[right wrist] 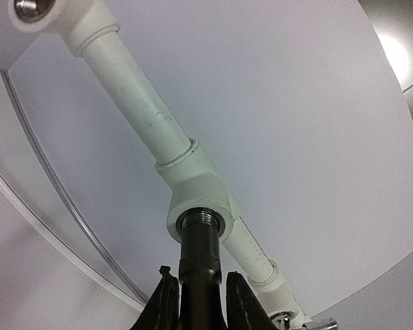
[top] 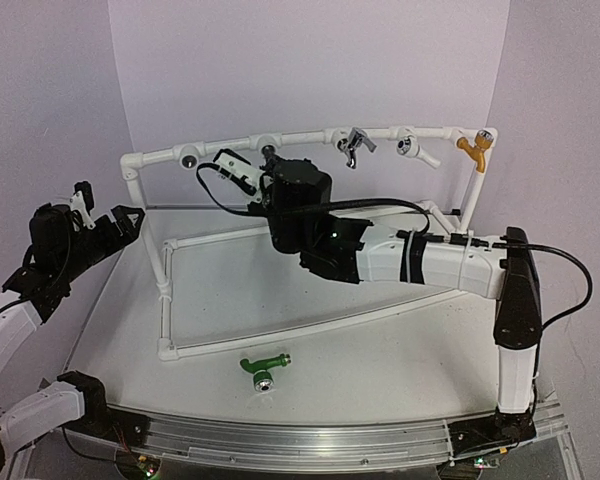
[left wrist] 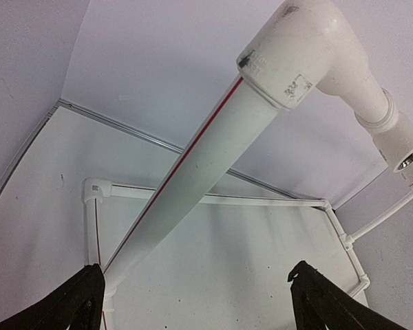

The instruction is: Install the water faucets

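The right gripper (right wrist: 201,280) pinches the dark brown-black faucet (right wrist: 201,251), its threaded end at the mouth of a tee socket (right wrist: 196,203) on the top rail of the white PVC pipe frame (top: 165,270). The green faucet (top: 265,364) lies just in front of the frame's near bottom rail. The left gripper (left wrist: 196,275), spread wide, hangs below the frame's corner elbow (left wrist: 299,48), whose grey stamp is unreadable.

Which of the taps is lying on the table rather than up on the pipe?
The green tap, alone on the table near its front edge. The others are up at the white pipe, the dark tap held by the right gripper.
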Robot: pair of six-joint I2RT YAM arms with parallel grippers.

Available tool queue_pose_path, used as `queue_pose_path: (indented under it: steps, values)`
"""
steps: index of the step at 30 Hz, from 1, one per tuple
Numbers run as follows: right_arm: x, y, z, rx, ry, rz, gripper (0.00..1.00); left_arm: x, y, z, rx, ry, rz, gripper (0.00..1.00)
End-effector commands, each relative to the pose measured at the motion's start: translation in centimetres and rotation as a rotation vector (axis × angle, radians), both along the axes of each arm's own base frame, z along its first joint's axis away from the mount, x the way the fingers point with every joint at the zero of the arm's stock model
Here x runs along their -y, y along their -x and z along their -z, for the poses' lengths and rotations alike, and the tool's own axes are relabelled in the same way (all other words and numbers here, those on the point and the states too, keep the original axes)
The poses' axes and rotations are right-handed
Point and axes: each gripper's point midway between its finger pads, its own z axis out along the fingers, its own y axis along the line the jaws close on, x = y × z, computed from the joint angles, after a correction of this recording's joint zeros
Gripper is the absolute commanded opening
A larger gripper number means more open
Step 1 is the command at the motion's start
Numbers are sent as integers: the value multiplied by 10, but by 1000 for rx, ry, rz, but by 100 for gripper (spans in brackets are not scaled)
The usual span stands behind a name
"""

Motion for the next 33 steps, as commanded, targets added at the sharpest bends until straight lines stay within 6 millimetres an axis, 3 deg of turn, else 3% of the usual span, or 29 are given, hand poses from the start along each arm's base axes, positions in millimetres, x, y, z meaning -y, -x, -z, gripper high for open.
queue_pose_path:
  steps: [1, 15, 20, 33]
  values:
    - [26, 4, -54, -27, -466, 3, 0, 2, 4, -17, 44, 8, 16, 96]
    - [52, -5, -52, -197, -1265, -77, 0, 3, 12, -19, 61, 16, 31, 96]
    - [66, -12, -41, -273, -1552, -110, 0, 2, 14, -22, 72, 9, 29, 96]
    - [44, -16, -27, -577, -2110, -314, 0, 2, 19, -23, 77, 8, 29, 96]
